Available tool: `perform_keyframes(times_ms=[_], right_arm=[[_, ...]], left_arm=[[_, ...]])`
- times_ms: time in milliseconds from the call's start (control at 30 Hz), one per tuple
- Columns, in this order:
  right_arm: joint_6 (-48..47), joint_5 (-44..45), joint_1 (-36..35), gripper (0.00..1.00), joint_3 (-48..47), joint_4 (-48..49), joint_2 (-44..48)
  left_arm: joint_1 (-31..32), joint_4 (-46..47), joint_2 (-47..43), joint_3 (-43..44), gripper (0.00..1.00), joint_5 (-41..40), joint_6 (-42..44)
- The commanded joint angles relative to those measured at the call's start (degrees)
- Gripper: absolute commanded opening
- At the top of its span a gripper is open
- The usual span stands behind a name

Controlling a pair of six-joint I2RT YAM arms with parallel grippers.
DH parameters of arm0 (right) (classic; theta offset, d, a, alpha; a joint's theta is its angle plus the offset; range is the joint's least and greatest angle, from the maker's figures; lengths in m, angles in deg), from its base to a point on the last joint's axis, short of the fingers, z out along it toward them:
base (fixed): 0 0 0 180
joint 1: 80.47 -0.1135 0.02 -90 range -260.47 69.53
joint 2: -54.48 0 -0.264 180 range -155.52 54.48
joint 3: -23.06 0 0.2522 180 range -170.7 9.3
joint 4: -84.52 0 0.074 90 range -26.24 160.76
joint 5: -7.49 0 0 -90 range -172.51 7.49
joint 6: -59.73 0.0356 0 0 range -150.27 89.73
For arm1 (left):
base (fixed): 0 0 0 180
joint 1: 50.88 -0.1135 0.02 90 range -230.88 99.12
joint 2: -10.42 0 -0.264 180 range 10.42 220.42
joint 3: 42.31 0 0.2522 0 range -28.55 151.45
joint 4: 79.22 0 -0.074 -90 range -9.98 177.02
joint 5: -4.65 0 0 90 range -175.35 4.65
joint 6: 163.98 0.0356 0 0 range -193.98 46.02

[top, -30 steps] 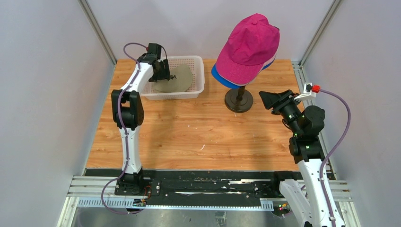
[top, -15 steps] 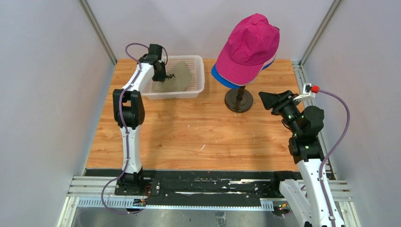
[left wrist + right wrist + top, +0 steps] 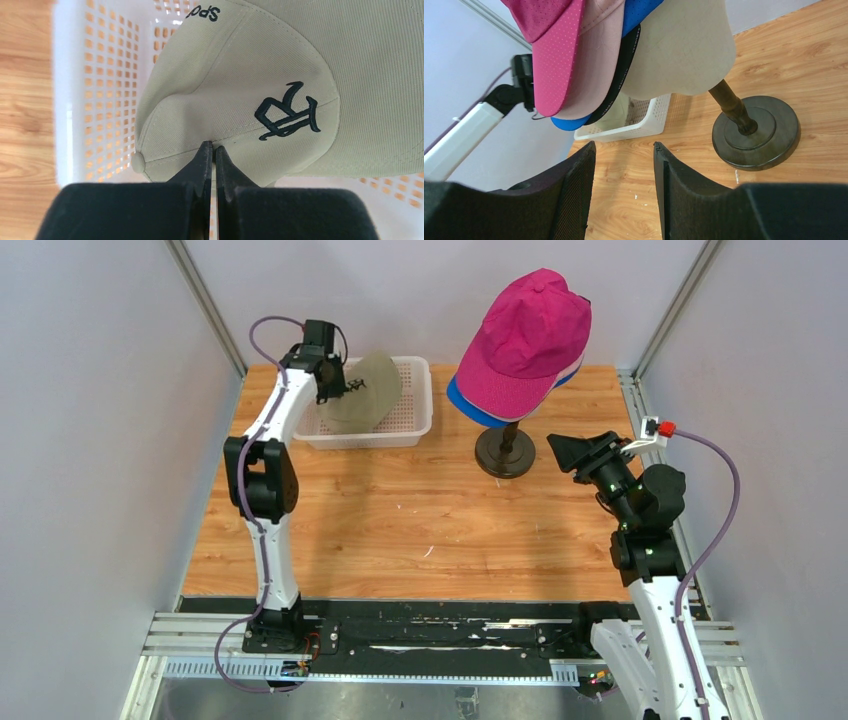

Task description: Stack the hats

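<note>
Wooden table [image 3: 400, 530] bears a white basket [image 3: 400, 438]; a dark stand base [image 3: 505, 458] beside it.

Views cut short
We find the khaki cap [image 3: 240, 100] cropped top and right, its lettering [image 3: 204, 12] cut off mid-word.

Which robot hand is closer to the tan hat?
Left. The left hand is shut on the tan hat's crown, over the basket. The right hand sits open across the table, beside the stand.

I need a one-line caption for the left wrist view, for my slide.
Left gripper shut on the khaki cap, with the white perforated basket behind it.
</note>
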Motion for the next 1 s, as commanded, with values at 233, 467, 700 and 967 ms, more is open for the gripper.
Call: perform_keyframes(times_ms=[233,467,700,967], right_arm=[[-0.9,-3.6,-0.8,0.46,-1.2,0.7,2.0],[-0.4,-7.4,-0.8,0.47,-3.9,-0.6,3.5],[0.0,-11.8,-0.8,0.47,-8.2,-2.6,4.6],[0.8,-15.4,-0.8,0.48,-11.8,-6.1,6.5]], left_arm=[[3.2,1.8,-18.7,1.6,0.0,1.8,1.8],[5.9,-1.3,-27.1,1.2,0.0,2.3,5.7],[8.4,-4.9,-35.0,0.5,0.0,6.5,9.8],[14.4,-8.2,-44.0,-5.2,0.0,8.3,15.5]])
